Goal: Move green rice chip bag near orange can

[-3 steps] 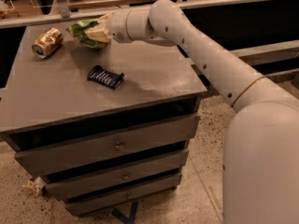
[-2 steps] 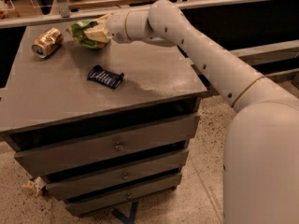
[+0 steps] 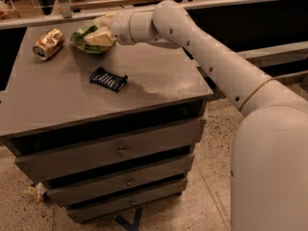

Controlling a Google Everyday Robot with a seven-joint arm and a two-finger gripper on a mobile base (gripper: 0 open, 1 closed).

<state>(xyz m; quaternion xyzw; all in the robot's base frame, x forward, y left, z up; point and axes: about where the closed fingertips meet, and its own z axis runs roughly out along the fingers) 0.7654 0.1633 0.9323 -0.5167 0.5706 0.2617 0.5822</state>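
Observation:
The green rice chip bag (image 3: pixel 85 41), wrinkly and bright green, sits at the far left part of the grey cabinet top (image 3: pixel 159 81). My gripper (image 3: pixel 100 29) reaches in from the right and is letting go of the bag, one cream finger (image 3: pixel 100 36) lying across its top. The orange can (image 3: pixel 48 43), dented and shiny gold, lies on its side a short way left of the bag, not touching it.
A flat dark blue wrapper (image 3: pixel 109 79) lies in the middle of the cabinet top. My white arm (image 3: pixel 216 61) crosses the right rear of the cabinet. Drawers (image 3: pixel 120 150) face the front. A rail (image 3: pixel 62 13) runs behind. A scrap of litter (image 3: pixel 34 192) lies on the speckled floor.
The gripper has opened and the bag has sunk very slightly toward the cabinet top. The can and the wrapper have not moved.

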